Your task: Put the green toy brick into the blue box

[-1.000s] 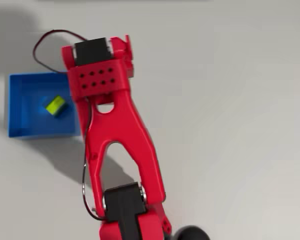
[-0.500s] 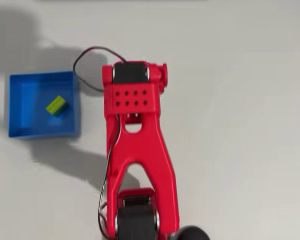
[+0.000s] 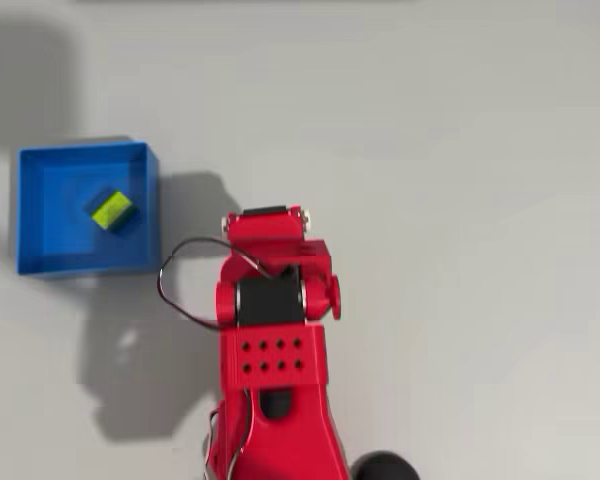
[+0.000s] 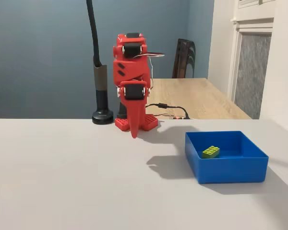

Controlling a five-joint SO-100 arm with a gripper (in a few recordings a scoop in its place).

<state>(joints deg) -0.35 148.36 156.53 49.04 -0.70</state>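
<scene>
The green toy brick (image 3: 111,211) (image 4: 210,152) lies studs up on the floor of the blue box (image 3: 152,215) (image 4: 233,170), nothing touching it. In the fixed view my red gripper (image 4: 134,134) hangs point down close in front of the arm's base (image 4: 140,123), well left of the box and behind it. Its fingers look pressed together and hold nothing. From overhead the arm (image 3: 270,340) is folded up over its base at the bottom centre, to the right of the box and nearer the lower edge.
A black gooseneck stand (image 4: 102,96) rises just left of the arm's base; its round foot (image 3: 380,468) shows overhead. Thin cables (image 4: 170,109) trail behind the arm. A wooden table (image 4: 201,98) and a chair (image 4: 185,57) stand beyond the grey table.
The arm has swung away from the blue box and folded back over its base. The green brick lies where it was inside the box.
</scene>
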